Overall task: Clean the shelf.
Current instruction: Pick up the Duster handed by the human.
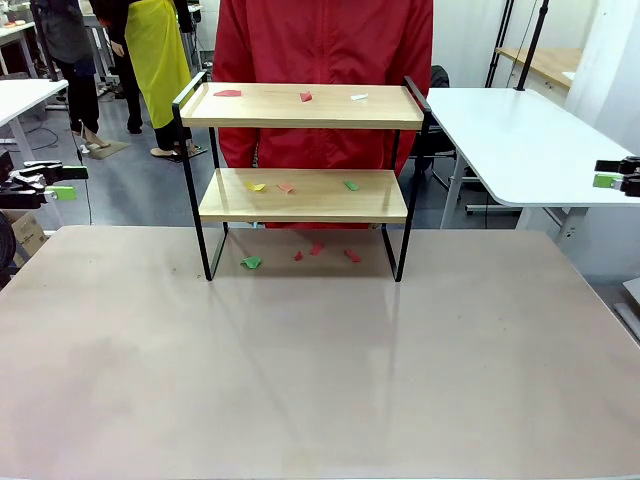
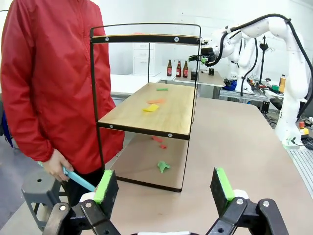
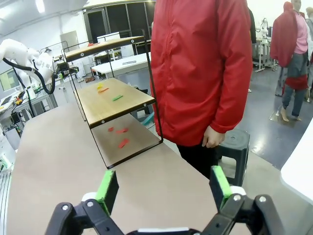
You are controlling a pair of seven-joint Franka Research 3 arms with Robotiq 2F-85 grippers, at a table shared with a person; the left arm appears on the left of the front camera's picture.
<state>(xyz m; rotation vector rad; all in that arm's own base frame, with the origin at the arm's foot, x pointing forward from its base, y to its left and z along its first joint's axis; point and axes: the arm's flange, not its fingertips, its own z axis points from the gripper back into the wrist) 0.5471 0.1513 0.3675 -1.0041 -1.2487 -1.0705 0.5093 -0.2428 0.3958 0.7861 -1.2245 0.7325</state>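
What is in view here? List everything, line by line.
shelf: one, light wood, black frame, far end of table
top-board scraps: three, two red and one white
lower-board scraps: three, yellow, orange, green
tabletop scraps: four, one green and three red, under the shelf
table: one, beige
person: one, red jacket, behind the shelf, blue tool in one hand
left gripper: one, green pads, open
right gripper: one, green pads, open
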